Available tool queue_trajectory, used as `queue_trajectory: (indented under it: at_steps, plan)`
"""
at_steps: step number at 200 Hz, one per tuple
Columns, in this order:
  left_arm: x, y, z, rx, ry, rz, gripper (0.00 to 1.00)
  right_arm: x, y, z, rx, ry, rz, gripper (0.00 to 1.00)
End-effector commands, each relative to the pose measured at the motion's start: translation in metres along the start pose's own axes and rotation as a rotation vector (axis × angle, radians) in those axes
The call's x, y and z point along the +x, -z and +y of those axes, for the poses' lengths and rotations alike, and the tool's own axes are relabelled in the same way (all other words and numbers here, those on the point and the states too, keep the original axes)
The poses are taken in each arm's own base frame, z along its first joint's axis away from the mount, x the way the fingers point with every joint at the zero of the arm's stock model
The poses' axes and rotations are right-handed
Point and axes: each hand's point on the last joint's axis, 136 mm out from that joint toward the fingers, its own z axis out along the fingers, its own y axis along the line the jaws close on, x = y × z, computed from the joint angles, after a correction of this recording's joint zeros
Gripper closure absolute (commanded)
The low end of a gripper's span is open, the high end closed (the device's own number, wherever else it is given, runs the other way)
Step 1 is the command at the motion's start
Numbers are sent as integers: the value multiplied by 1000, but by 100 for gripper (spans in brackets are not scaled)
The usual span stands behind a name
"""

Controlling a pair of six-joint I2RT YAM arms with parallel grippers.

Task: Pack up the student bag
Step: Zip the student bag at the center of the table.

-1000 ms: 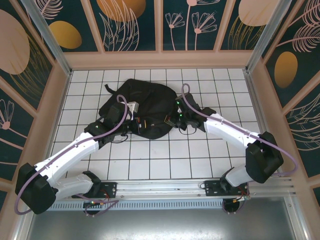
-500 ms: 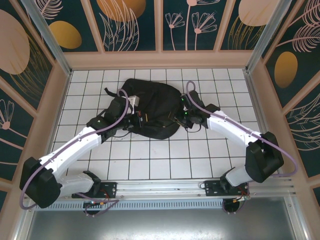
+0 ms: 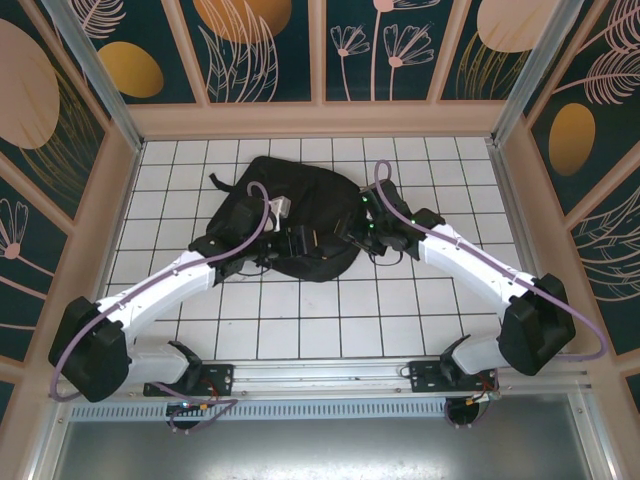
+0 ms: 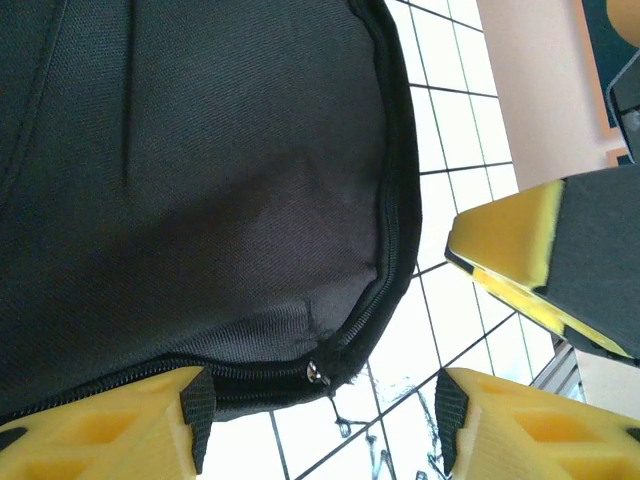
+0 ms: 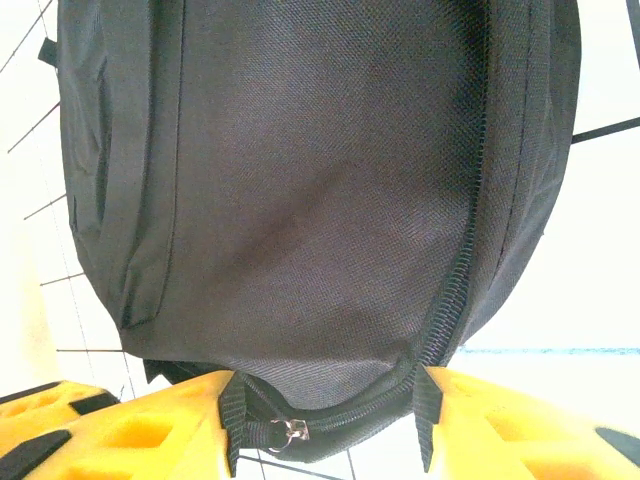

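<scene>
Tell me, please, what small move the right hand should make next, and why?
Probably close the right hand on the metal zipper pull. The student bag looks zipped shut, its edge lies between the open fingers, and the pull sits in that gap, so pinching it seems the way to start opening it.

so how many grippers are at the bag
2. The left gripper is at the near left part of the bag, and the right gripper is at its right edge. Both are open, each with the bag's zipped edge between its fingers.
</scene>
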Motion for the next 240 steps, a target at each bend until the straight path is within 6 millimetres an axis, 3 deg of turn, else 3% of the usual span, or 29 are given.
queue_trajectory:
  at_steps: [1,63,121,156,160,183,240]
  plan:
    - [7,-14,-2,19,23,29,40,-1,7,0,12,14,-24,50]
    - [10,-33,-9,19,22,54,54,9,4,4,9,39,-15,54]
    - [4,-47,-7,-5,-3,58,59,18,2,5,27,54,-9,55]
    - [8,-53,-1,-24,-23,83,80,23,3,-1,44,53,-9,56]
    - [0,-52,-9,-14,-35,69,83,23,3,-1,45,54,-9,56]
    - [0,-53,-8,-23,-48,71,100,25,4,-8,67,51,-15,56]
    - [-10,-35,-18,-3,-52,3,100,42,-7,-13,28,-89,49,51]
